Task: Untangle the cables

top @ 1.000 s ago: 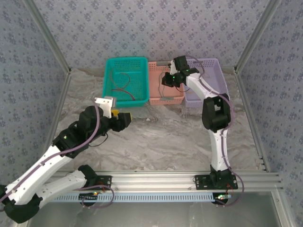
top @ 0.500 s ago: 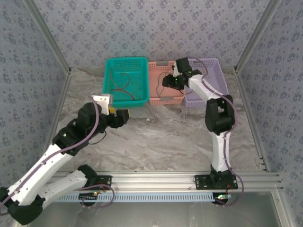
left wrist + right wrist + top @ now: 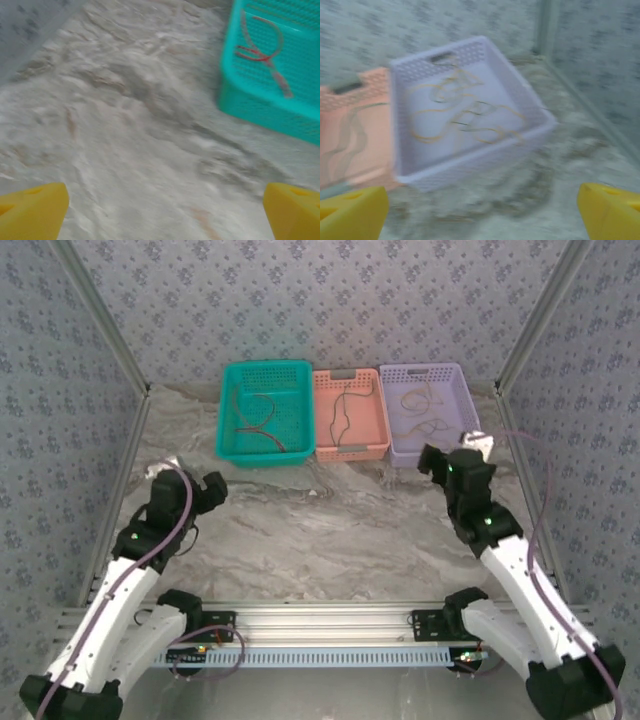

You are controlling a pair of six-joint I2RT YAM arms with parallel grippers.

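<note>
Cables (image 3: 465, 112) lie in three baskets at 12 o'clock: red in teal basket (image 3: 265, 458), dark one in pink basket (image 3: 352, 452), yellow-orange tangle in purple basket (image 3: 420, 367). Left gripper (image 3: 165, 212), right gripper (image 3: 482, 212): jaws spread wide, empty. Wires likely light, limp (loops springy); pinch free end.

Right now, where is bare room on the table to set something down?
Bare: the grey marble tabletop between the left gripper and right gripper, in front of the baskets. Crowded: the back, where the teal plastic basket, pink plastic basket and purple plastic basket hold thin cables.
</note>
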